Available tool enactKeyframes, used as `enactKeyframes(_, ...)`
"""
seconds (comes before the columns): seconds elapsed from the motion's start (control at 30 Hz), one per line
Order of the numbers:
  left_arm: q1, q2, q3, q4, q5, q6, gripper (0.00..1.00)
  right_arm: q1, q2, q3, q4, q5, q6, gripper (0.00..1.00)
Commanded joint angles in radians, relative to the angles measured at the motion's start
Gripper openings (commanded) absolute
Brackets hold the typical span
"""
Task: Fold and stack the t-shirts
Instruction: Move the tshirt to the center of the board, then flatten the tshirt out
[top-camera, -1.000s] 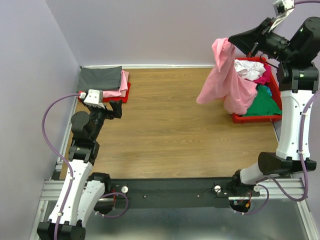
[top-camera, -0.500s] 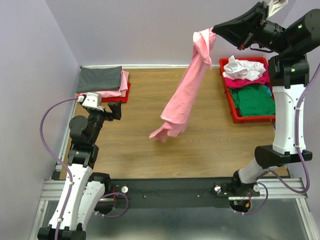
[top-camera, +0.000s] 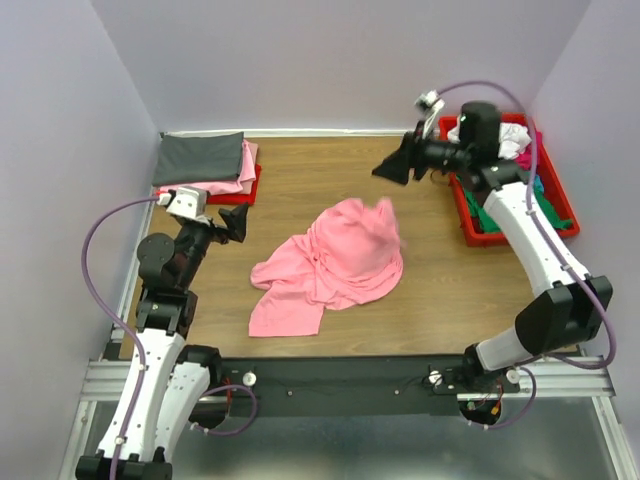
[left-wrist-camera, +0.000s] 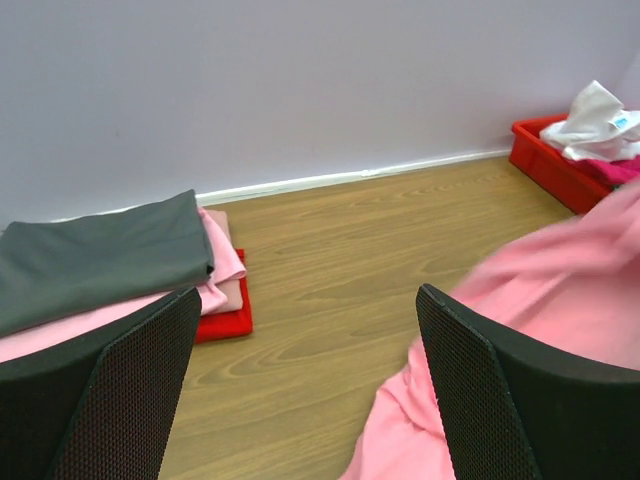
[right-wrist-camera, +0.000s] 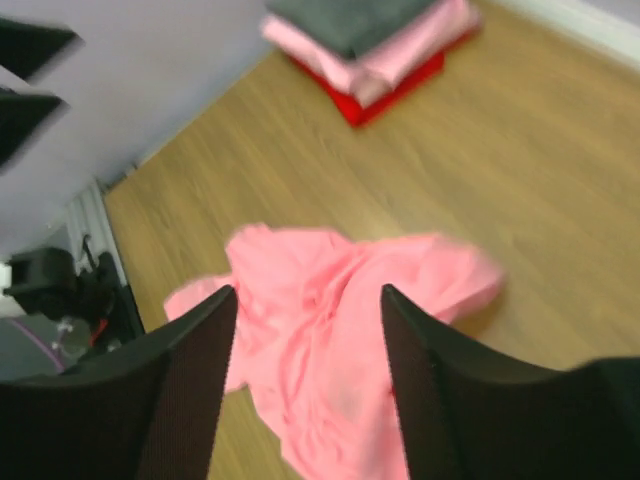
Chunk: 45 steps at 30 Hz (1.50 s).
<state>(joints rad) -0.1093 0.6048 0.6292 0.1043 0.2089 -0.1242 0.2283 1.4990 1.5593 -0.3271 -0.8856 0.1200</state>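
Note:
A light pink t-shirt (top-camera: 335, 263) lies crumpled in a heap on the middle of the wooden table, also seen as the pink t-shirt (right-wrist-camera: 340, 320) below my right fingers and the pink t-shirt (left-wrist-camera: 540, 300) at the right of the left wrist view. My right gripper (top-camera: 390, 167) hangs open above the table, up and right of the heap, with nothing between its fingers. My left gripper (top-camera: 237, 221) stands open at the left, apart from the cloth. Folded dark grey and pink t-shirts (top-camera: 205, 160) sit stacked on a red tray at the far left.
A red tray (top-camera: 470, 222) at the far right holds unfolded white, magenta and green shirts (top-camera: 510, 145), partly hidden by my right arm. The stack's red tray (left-wrist-camera: 222, 322) shows under the folded shirts. Purple walls close in the back and left sides.
My right gripper swung the pink t-shirt from above the right tray out over the table, opened and let it go; the shirt fell into a heap. The left arm stayed put.

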Motion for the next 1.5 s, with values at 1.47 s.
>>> enactKeyframes(1.47,-0.935,0.792,0.174,-0.479,-0.562,-0.595,0.75,-0.351,-0.507,-0.829,-0.052,0.145,-0.407,1.00)
